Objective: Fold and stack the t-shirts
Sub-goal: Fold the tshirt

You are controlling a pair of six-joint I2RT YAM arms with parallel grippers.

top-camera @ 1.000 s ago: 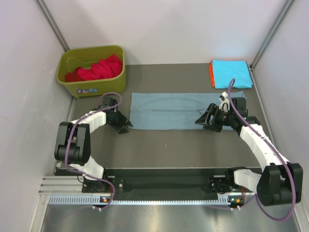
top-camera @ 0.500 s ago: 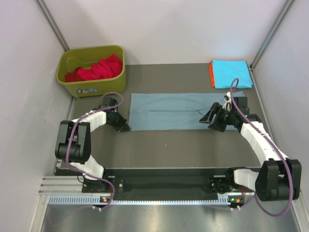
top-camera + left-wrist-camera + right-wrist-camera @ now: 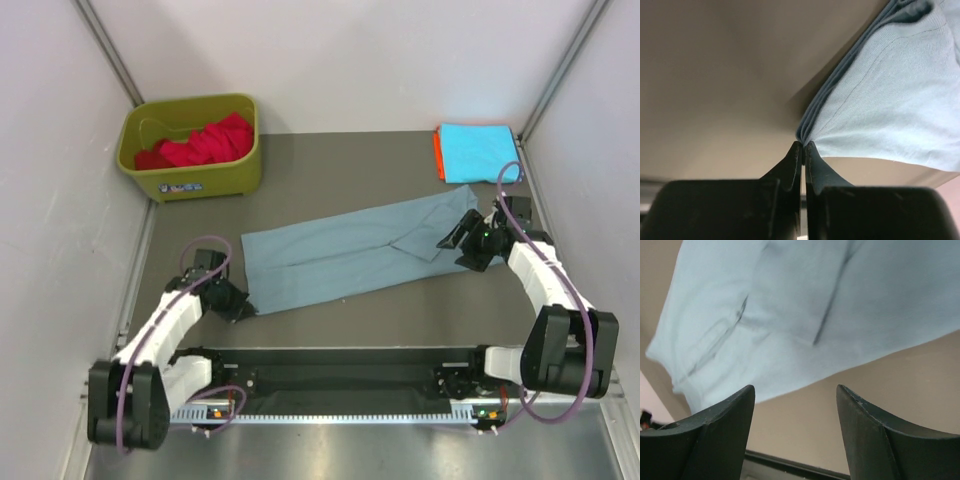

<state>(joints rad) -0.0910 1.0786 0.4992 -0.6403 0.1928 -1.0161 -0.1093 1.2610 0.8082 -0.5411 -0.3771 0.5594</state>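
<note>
Grey-blue cotton t-shirt (image 3: 340,255), lengthwise-folded: we find left jaws clamped on its corner, right jaws apart, seemingly empty; next, crosswise fold.

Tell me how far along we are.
Done: cyan t-shirt folded atop the orange t-shirt, far right. In hand: grey-blue t-shirt, a half-folded strip, its corner pinched by the left hand; right hand open at its other end. Left: red t-shirt crumpled in the olive bin.

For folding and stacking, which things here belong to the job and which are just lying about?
Job: grey-blue t-shirt, pinched by left hand; cyan t-shirt on orange t-shirt; red t-shirt.
Lying about: olive-green bin holding it; table.
</note>
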